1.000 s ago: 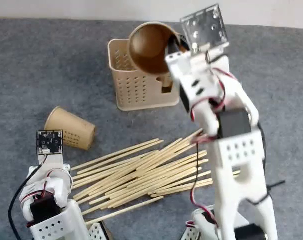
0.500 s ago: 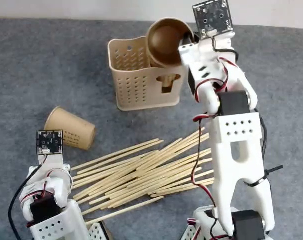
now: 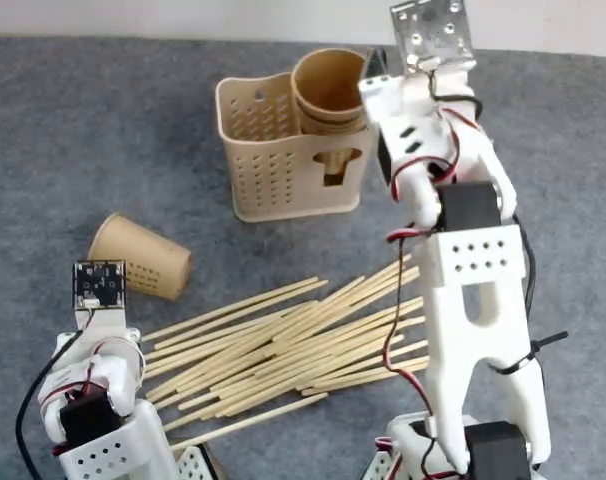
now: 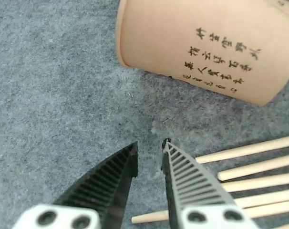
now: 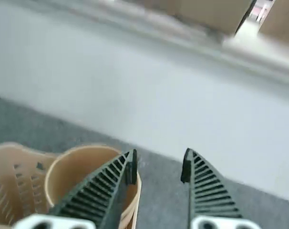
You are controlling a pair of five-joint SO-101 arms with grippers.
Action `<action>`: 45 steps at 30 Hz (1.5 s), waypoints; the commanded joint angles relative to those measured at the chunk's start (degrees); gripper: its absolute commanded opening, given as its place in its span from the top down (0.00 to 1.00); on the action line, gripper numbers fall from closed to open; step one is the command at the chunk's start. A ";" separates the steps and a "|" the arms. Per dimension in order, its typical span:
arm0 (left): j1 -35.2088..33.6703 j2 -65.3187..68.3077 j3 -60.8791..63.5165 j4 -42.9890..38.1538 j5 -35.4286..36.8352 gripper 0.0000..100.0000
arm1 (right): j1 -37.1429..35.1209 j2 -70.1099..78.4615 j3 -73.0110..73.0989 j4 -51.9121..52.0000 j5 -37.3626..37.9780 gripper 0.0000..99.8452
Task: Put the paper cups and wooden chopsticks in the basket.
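Centrally, a beige perforated basket (image 3: pixel 268 180) is standing on grey carpet (image 3: pixel 83 120), holding an upright brown paper cup (image 3: pixel 328 85). Pale wooden chopsticks (image 3: pixel 283 350) are lying fanned in a loose pile nearby. A second paper cup (image 3: pixel 141 258) is lying on its side, showing columns of dark printed characters. The right gripper (image 5: pixel 159 152) is hanging with its fingers apart beside the upright cup's rim. The left gripper (image 4: pixel 150 142) is hovering slightly parted, gripping nothing, near the tipped cup.

A grey, felt-like mat (image 3: pixel 103 130) spreads under everything, reaching from nine o'clock across to three in the high view. Along its far edge, at twelve o'clock, runs a pale strip (image 3: pixel 183 18). Farther back in the room stand blurred brown shapes (image 5: pixel 206 12), perhaps cardboard boxes.
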 commanded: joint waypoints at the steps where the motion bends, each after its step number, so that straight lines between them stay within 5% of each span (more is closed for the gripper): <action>1: -0.48 -0.84 -0.48 -0.53 -0.26 0.90 | -1.36 1.54 0.75 -4.09 -0.53 0.83; 9: -0.48 -0.84 -0.48 -0.53 -0.26 0.90 | -2.15 5.41 1.27 -4.09 -0.53 0.84; 14: -0.48 -0.84 -0.48 -0.53 -0.26 0.90 | -3.30 5.85 1.54 -4.00 -0.53 0.99; 29: -0.31 -0.84 -0.48 -0.44 -0.26 0.90 | -4.18 5.14 13.58 -2.33 -0.26 0.99; 37: -0.22 -0.84 -0.48 -0.35 -0.26 0.90 | -8.92 -3.82 6.81 -1.98 -0.53 0.99; 45: -0.57 -0.84 -0.57 -0.44 -0.26 0.90 | -17.36 -21.58 17.54 6.11 -0.35 0.99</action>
